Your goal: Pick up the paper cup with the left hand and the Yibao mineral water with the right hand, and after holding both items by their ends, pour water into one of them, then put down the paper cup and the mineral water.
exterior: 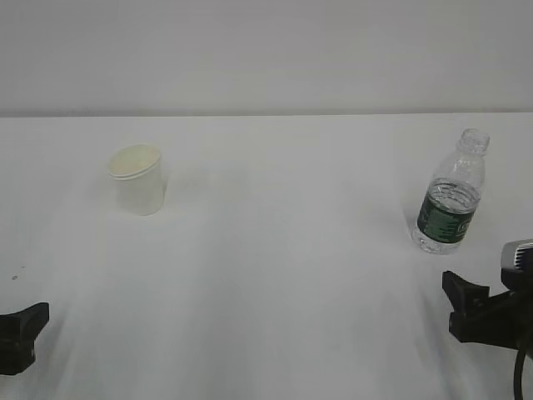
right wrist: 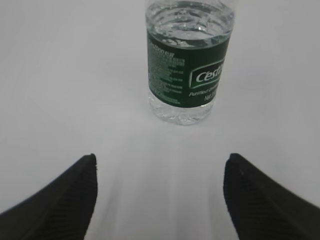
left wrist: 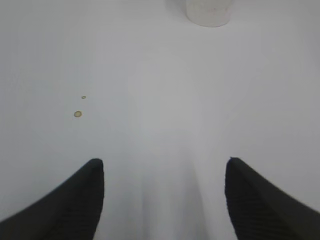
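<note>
both grippers hang released and empty, so this looks like the approach step. the left gripper sits well short of the paper cup; the right gripper faces the yibao mineral water, which stands upright far right of the cup. next, each should advance and close.

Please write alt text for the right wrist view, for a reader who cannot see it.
A clear bottle with a green label stands upright on a white table, ahead of the open right gripper, which touches nothing.
</note>
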Tool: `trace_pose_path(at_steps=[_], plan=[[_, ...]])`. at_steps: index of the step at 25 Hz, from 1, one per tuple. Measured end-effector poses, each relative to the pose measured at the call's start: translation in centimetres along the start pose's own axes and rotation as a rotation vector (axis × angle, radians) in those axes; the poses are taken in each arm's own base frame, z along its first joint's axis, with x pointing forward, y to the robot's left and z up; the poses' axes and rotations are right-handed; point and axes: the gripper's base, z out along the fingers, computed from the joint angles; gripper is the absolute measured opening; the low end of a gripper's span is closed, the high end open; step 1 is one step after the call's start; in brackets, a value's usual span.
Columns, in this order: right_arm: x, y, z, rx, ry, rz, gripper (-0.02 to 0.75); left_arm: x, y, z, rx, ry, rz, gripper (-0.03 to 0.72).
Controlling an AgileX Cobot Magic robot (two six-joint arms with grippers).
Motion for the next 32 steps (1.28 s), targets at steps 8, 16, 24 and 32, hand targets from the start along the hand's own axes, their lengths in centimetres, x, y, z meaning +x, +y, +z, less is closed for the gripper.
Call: trace_pose_path(at_steps=[8, 16, 24, 32], plan=[[-0.7, 0.2, 0.9, 0.003, -0.030, 0.009, 0.592, 0.0, 0.0, 0.0, 0.000, -0.001, 0.000, 0.538], [-0.7, 0.0, 0.9, 0.025, -0.030, 0.019, 0.592, -0.5, -0.2, 0.5, 0.004, -0.022, -0.004, 0.538], [-0.6, -0.1, 0.9, 0.034, -0.029, 0.023, 0.592, -1.3, -0.5, 1.3, 0.012, -0.062, -0.011, 0.538], [-0.8, -0.1, 1.3, 0.050, -0.036, 0.024, 0.592, -1.7, -0.6, 1.7, 0.014, -0.077, -0.014, 0.538]])
